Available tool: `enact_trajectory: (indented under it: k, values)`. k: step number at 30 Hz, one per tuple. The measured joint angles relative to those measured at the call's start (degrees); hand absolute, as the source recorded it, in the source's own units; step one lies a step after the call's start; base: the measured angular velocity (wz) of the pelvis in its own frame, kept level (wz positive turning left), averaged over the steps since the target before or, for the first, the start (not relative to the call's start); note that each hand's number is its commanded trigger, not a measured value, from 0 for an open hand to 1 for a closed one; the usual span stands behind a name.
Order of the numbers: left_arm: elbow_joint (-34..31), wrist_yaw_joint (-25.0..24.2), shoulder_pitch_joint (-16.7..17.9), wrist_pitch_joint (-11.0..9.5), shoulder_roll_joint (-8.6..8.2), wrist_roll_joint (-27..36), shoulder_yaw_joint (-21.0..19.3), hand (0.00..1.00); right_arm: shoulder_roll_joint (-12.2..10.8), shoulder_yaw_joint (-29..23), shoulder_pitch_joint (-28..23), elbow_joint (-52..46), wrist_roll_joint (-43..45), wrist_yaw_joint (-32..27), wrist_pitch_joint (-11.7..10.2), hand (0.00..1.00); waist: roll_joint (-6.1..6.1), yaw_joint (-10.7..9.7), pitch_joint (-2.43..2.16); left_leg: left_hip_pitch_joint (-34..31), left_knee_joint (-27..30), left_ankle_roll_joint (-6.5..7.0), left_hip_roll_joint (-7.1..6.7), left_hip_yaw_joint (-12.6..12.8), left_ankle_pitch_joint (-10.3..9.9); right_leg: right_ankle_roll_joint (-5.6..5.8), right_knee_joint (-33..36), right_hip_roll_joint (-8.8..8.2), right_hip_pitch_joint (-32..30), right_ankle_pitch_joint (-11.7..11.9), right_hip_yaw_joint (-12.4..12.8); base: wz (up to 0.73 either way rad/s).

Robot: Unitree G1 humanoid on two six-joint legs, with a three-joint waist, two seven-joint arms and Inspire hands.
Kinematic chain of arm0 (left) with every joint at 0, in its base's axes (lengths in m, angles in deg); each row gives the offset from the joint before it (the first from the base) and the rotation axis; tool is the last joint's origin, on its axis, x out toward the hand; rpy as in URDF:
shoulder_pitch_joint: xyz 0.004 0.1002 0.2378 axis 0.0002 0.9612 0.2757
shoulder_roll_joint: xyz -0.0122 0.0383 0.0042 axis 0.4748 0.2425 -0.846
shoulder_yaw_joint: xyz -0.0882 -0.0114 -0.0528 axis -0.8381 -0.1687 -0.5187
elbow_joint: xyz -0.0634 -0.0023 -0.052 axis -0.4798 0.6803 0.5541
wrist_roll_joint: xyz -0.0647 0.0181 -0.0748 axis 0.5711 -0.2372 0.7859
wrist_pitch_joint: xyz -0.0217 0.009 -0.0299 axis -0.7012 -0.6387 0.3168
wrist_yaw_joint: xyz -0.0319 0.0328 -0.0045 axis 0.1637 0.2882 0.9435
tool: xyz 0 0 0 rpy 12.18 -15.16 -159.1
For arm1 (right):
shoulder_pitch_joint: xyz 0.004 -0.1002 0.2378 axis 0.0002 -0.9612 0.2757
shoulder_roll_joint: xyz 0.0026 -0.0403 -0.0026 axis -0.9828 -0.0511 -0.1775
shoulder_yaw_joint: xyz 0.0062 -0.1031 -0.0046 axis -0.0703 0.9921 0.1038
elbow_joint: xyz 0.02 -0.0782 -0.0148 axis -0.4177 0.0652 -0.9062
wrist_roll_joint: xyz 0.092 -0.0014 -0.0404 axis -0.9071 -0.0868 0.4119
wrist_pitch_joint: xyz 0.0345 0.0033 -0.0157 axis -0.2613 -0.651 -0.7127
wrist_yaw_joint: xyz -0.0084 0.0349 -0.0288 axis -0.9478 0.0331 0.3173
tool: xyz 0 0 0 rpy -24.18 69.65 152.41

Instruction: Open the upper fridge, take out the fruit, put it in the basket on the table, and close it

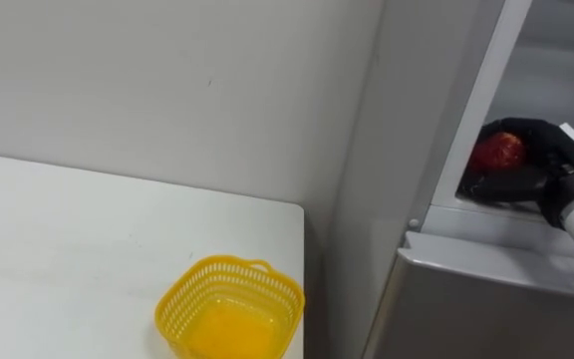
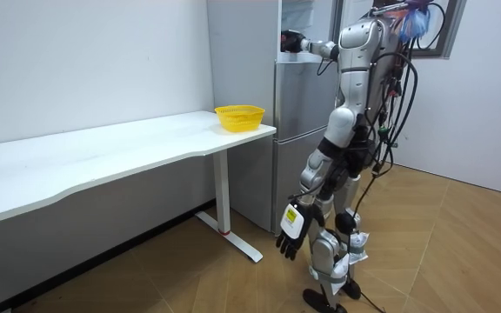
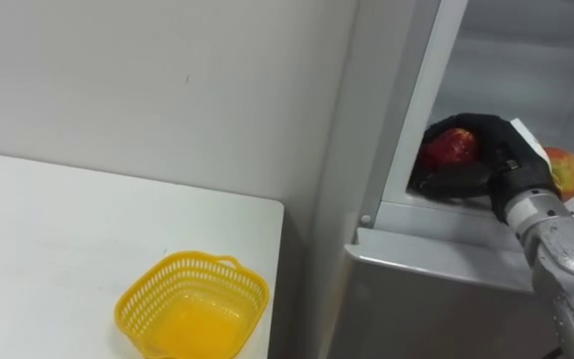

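My right hand point(image 3: 494, 152) is clamped round a red apple point(image 3: 451, 145) on the upper fridge shelf point(image 3: 436, 211), with a second apple point(image 3: 567, 170) just to its right. I judge the fruit firm, smooth, light and bruisable, best cupped round its widest girth. My left hand point(image 2: 290, 228) hangs slack.

A white surface point(image 1: 78, 249) fills the lower left of the frame, with its far right corner near the middle. A yellow lattice basket point(image 1: 179, 317) stands upright on it at the lower middle, close to the surface's right edge and cut off by the bottom of the frame. A plain pale wall point(image 1: 167, 80) rises behind, across the upper left. In the room view the surface runs long from the left edge to the centre, on a white leg point(image 2: 225, 196) whose foot rests on a wood-patterned floor point(image 2: 459, 261) at the lower right.
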Motion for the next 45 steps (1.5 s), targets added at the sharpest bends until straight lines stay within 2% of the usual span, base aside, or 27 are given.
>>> enact_trajectory:
  k: [3,10,13,16,18,23,26,27,29,31,35,36,41,45]
  values:
    - [0.0,-0.09,0.01,0.09,0.02,0.02,0.41,0.0,-0.35,0.31,-0.01,-1.85,0.18,-1.15,1.03,1.0,0.57,0.08,0.1,0.58,-0.13,0.0,0.0,0.2,0.0,0.01,0.0,0.03,0.15,0.01,0.29,-0.05]
    - [-0.21,-0.09,-0.09,0.03,0.04,0.01,1.23,0.0,-0.4,1.7,-0.01,-4.53,0.13,-3.44,1.22,1.0,1.84,-0.08,-0.03,0.72,-0.08,-0.07,0.01,0.3,0.06,0.01,0.01,0.15,0.12,0.01,0.86,-0.03]
    - [-0.13,-0.03,-0.29,-0.07,-0.21,0.0,1.66,0.0,-1.26,1.57,-0.4,-5.93,0.58,-4.95,1.19,1.0,2.41,-0.14,-0.04,0.74,-0.14,-0.07,0.02,0.4,0.06,0.01,0.03,0.19,0.1,0.01,1.1,-0.02]
    - [-0.13,0.13,0.02,-0.11,-0.31,0.16,3.22,0.0,-1.93,1.53,-2.82,-9.73,2.11,-7.34,0.99,1.0,2.83,-0.11,-0.32,0.89,-0.24,-0.08,0.14,0.95,0.07,0.01,0.04,0.21,0.24,0.0,1.27,-0.03]
    - [0.0,0.19,0.04,-0.17,-0.31,0.5,4.25,0.0,-2.98,1.21,-4.62,-12.53,2.41,-8.68,0.81,1.0,2.89,-0.12,-0.31,1.3,-0.31,-0.08,0.19,1.13,0.07,0.01,0.06,0.23,0.53,0.0,1.41,-0.04]
    - [0.71,0.98,0.1,-1.38,-0.56,0.7,4.27,0.0,-3.89,-0.65,-9.92,-20.1,2.29,-10.32,1.05,1.0,3.07,-0.39,-0.22,1.3,-0.36,-0.08,0.19,1.14,0.07,0.01,0.07,0.2,0.54,0.0,1.35,0.0]
    - [0.73,1.85,1.1,-1.35,-1.27,0.6,4.21,0.0,-6.38,-1.24,-12.39,-25.52,3.63,-11.63,1.85,1.0,3.36,-1.58,-0.13,0.91,-0.65,-0.09,0.18,1.23,0.05,0.01,0.11,0.2,0.17,0.0,1.43,0.0]
    - [0.75,2.08,1.2,-1.35,-1.43,0.64,4.21,0.0,-6.78,-1.24,-12.75,-26.43,3.74,-11.88,2.05,1.0,3.25,-1.76,-0.29,0.78,-0.63,-0.09,0.18,1.24,0.05,0.0,0.13,0.2,0.02,0.01,1.46,0.0]
    - [0.74,2.57,1.18,-1.4,-1.85,0.89,4.25,0.0,-7.89,-1.18,-14.2,-29.24,3.84,-12.37,2.07,1.0,3.69,-2.06,-0.2,0.64,-0.43,-0.09,0.23,1.53,0.05,-0.1,0.12,0.22,-0.09,0.07,1.62,-0.05]
    - [0.84,2.92,1.22,-1.69,-1.99,0.8,4.26,0.0,-8.64,-1.15,-16.19,-32.32,4.58,-12.5,2.09,1.0,4.07,-2.15,-0.29,0.63,-0.42,-0.09,0.24,1.64,0.05,-0.1,0.13,0.23,-0.13,0.07,1.69,0.0]
    - [1.09,3.41,1.29,-2.8,-2.21,0.89,4.2,0.0,-11.41,0.44,-21.67,-42.28,6.97,-12.82,2.06,1.0,4.73,-2.24,-0.19,0.35,-0.42,-0.09,0.25,1.64,0.05,-0.1,0.14,0.25,-0.52,0.07,1.8,0.0]
    - [1.06,3.52,1.33,-3.15,-2.39,0.71,4.19,0.0,-12.15,0.67,-22.6,-44.26,8.01,-12.81,2.03,1.0,4.87,-2.21,-0.31,0.29,-0.26,-0.09,0.24,1.82,0.06,-0.1,0.17,0.26,-0.71,0.06,2.02,-0.04]
    - [2.83,3.68,0.75,-5.08,-2.46,0.86,4.21,0.0,-13.72,2.96,-23.41,-50.77,17.68,-13.56,1.54,1.0,5.48,-2.28,-0.62,-0.19,-0.2,-0.08,0.22,1.83,0.06,-0.08,0.17,0.29,-1.22,0.08,2.22,-0.01]
    - [3.5,3.84,0.65,-5.92,-2.47,0.98,5.44,0.0,-14.26,5.46,-23.65,-55.9,26.28,-14.54,-0.44,1.0,6.17,-2.87,-0.39,-0.27,-0.21,-0.08,0.22,1.81,0.06,-0.07,0.27,0.29,-1.26,0.09,2.24,0.0]
